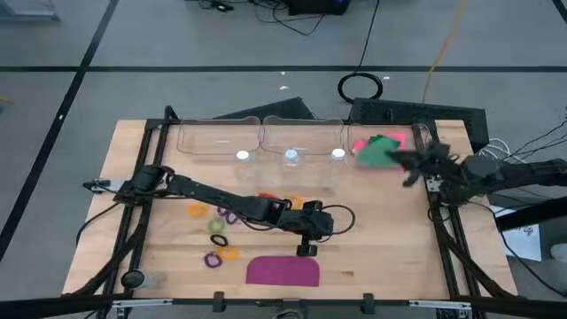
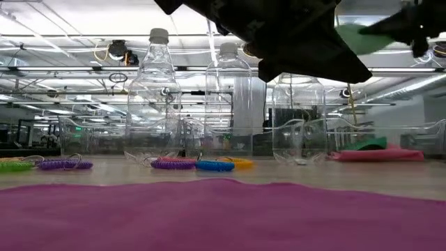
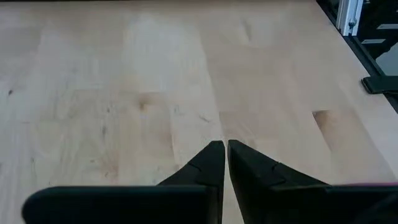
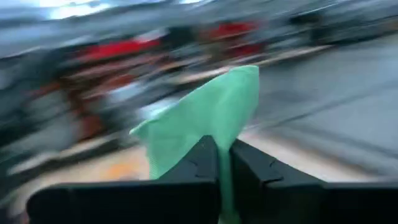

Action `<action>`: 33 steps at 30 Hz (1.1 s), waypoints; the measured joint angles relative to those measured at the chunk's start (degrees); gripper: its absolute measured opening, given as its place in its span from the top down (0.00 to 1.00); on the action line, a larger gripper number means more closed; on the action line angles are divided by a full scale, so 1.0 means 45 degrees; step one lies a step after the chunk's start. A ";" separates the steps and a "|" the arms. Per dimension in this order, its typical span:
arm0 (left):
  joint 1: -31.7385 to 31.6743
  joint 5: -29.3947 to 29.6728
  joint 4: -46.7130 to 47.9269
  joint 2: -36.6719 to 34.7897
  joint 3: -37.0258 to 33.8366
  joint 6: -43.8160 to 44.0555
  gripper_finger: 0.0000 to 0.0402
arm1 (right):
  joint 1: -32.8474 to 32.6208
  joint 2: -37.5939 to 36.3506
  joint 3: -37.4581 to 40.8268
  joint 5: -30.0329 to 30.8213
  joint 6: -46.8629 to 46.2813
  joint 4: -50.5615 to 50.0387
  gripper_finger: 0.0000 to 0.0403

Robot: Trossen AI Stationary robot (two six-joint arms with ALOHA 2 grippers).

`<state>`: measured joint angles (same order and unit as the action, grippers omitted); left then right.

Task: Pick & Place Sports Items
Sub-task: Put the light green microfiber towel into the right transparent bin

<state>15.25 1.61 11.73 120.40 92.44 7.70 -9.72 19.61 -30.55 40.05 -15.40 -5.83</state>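
Note:
My right gripper (image 1: 399, 159) is shut on a light green flat piece (image 4: 205, 118) and holds it high over the far-right clear bin (image 1: 416, 140). A pink piece (image 2: 380, 155) lies in that bin with a darker green piece (image 2: 369, 144) on top of it. A purple flat piece (image 1: 283, 270) lies flat near the table's near edge. My left gripper (image 3: 225, 149) is shut and empty, just above bare wood beside the purple piece's far edge. Several small rings (image 1: 219, 232) lie on the table to its left. My right gripper pinches the light green piece by its near edge (image 4: 219, 163) between the two fingers. The fingers come from the table's right side, about level. The piece sticks out past the fingertips (image 2: 359, 38), lifted clear of the bin and the table.
Three clear bins (image 1: 220, 137) stand in a row along the far side. Three clear plastic bottles (image 2: 155, 97) stand in front of them. More rings (image 2: 196, 164) lie near the bottles. Metal frame rails (image 1: 447, 239) run along the table's left and right sides.

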 joint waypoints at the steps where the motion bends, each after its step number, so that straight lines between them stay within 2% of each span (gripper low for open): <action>1: 0.0000 0.0000 0.0000 0.0000 0.0000 0.0000 0.95 | 0.0000 -0.0059 0.0000 0.1219 -0.0005 -0.0056 1.00; 3: 0.0000 0.0000 0.0001 0.0000 0.0000 0.0000 0.95 | 0.0000 -0.0076 0.0000 0.2819 0.0013 -0.0090 1.00; 8: 0.0000 0.0000 0.0002 0.0000 0.0000 0.0000 0.95 | 0.0138 0.0459 0.0000 0.3780 0.0568 0.0002 1.00; 11: -0.0033 0.0000 0.0000 0.0000 0.0000 0.0006 0.95 | 0.0624 0.1079 0.0000 0.4790 -0.0225 -0.0558 1.00; 13: -0.0062 0.0000 0.0000 0.0000 0.0000 0.0088 0.95 | 0.1206 0.1592 0.0000 0.4648 -0.1234 -0.1223 1.00; 16: -0.0073 0.0000 0.0000 0.0005 0.0000 0.0280 0.95 | 0.2406 0.2395 0.0000 0.2950 -0.2602 -0.1869 1.00; 20: -0.0073 0.0000 0.0003 0.0005 0.0000 0.0325 0.95 | 0.4635 0.3451 0.0000 -0.0329 -0.2769 -0.1783 1.00; 26: -0.0073 0.0000 0.0000 0.0005 0.0000 0.0314 0.95 | 0.9377 0.4701 -0.0010 -0.4742 -0.3099 -0.2162 1.00; 30: -0.0073 0.0000 0.0000 0.0005 0.0000 0.0325 0.95 | 1.1872 0.5711 -0.0010 -0.6622 -0.3013 -0.2348 1.00; 33: -0.0073 0.0000 0.0005 0.0005 0.0000 0.0325 0.95 | 1.2707 0.6425 -0.0010 -0.7451 -0.2709 -0.2417 1.00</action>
<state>14.92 1.61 11.75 120.42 92.44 9.17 47.47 48.52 -30.59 6.52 -27.59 -16.71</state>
